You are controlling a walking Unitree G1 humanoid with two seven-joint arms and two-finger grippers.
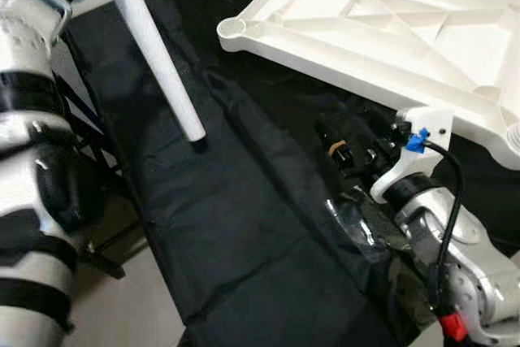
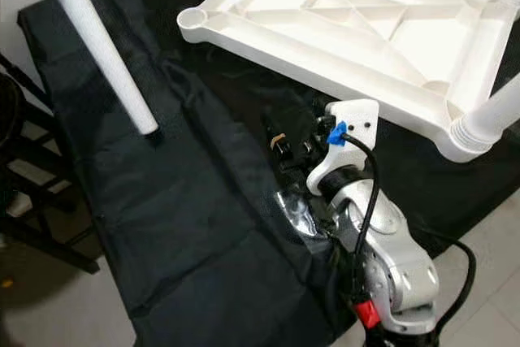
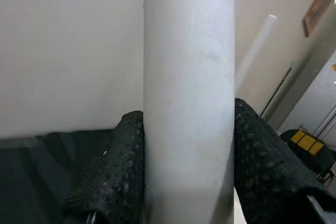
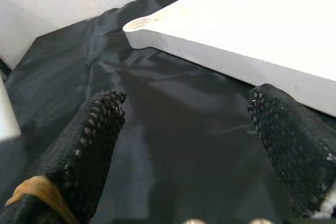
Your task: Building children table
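Note:
A white table top (image 1: pixel 382 26) lies upside down on a black cloth (image 1: pixel 219 225), with an empty round corner socket (image 1: pixel 231 30) at its near left. One white leg (image 2: pixel 497 113) stands in its right corner. My left gripper (image 3: pixel 188 124) is shut on another white leg (image 1: pixel 158 50), which slants down until its lower end rests on the cloth left of the table top. My right gripper (image 4: pixel 189 129) is open and empty. It sits low over the cloth by the table top's front edge and points toward the corner socket (image 4: pixel 139 23).
The cloth covers a low surface. A black folding frame (image 2: pixel 32 201) stands on the tiled floor (image 2: pixel 49 306) at the left. A crumpled clear plastic wrapper (image 2: pixel 296 213) lies on the cloth beside my right wrist.

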